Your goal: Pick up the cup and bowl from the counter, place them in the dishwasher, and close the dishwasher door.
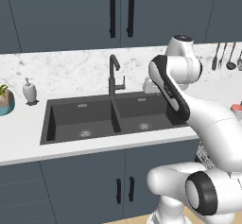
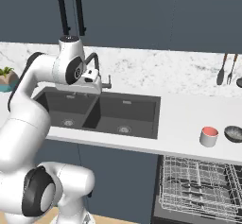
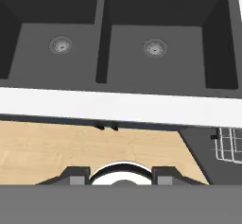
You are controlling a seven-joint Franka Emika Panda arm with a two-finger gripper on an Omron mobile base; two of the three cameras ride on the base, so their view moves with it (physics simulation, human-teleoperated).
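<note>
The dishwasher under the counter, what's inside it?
The dishwasher stands open, showing grey wire racks that look empty where visible. The cup and the dark bowl sit on the counter above. Its lower part is cut off by the picture edge.

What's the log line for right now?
pincer: open, empty, in front of sink | cup, bowl: on counter | dishwasher: open

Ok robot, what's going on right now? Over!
Gripper open, empty, in front of sink. Cup and bowl on counter, right of sink. Dishwasher open, rack out. Nothing in the way.
</note>
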